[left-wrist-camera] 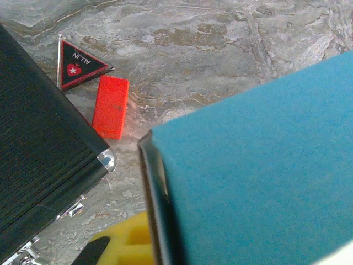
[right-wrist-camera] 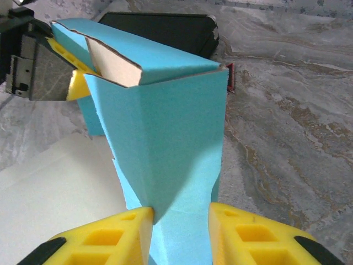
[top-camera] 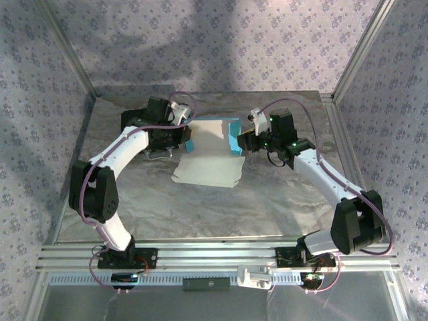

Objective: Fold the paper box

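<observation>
Right fingers [right-wrist-camera: 105,243] flank the box [right-wrist-camera: 171,127] fold; grip unclear. Left fingers [left-wrist-camera: 129,237] clamp its flap. Triangle [left-wrist-camera: 77,65] reads "ALL-IN".

Marbled table [top-camera: 200,214], paper box [top-camera: 207,168] (half-folded), black case [left-wrist-camera: 38,154]

Cyan paper box [right-wrist-camera: 165,127] (white inside), grey marbled table [left-wrist-camera: 220,49], red block [left-wrist-camera: 111,106], black case [left-wrist-camera: 38,143].
</observation>
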Available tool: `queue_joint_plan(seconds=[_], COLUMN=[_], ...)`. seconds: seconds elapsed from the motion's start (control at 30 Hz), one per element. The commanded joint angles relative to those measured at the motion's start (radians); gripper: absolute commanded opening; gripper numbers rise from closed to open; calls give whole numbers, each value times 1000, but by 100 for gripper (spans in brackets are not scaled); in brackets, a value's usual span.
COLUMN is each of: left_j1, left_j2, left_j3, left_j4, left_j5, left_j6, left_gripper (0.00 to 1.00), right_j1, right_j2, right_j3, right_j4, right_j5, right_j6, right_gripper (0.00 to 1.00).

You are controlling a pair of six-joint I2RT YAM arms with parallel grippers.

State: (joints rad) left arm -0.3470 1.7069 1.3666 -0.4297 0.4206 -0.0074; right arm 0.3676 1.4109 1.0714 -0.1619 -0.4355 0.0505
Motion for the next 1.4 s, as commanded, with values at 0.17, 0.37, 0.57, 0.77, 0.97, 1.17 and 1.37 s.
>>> queue_joint_plan(seconds=[0.17, 0.37, 0.57, 0.77, 0.97, 1.17, 1.37], left_j1=[-40, -46, -60, -79, -98, -113, -123], left_j2=[-58, -64, -64, -53, -43, -35, -32], left_j3=[26, 25, 34, 47, 49, 46, 45], left_j4=[-16, -20, -30, -42, -45, -47, -44], left_j5=[58, 56, 39, 20, 2, -9, -20], left_j6=[30, 29, 33, 34, 35, 33, 30], left_gripper=[0, 0, 0, 0, 0, 0, 0], right_j1=[38, 49, 90, 140, 182, 204, 221], right_j2=[30, 48, 77, 99, 123, 148, 149], right_j3=[45, 68, 80, 70, 70, 64, 46], right_j4=[-23, -46, -54, -22, 11, 30, 57], right_j5=[27, 55, 162, 291, 370, 431, 477], right_j6=[-44, -53, -49, -24, 10, 38, 54], right_gripper=[39, 38, 40, 35, 21, 6, 11])
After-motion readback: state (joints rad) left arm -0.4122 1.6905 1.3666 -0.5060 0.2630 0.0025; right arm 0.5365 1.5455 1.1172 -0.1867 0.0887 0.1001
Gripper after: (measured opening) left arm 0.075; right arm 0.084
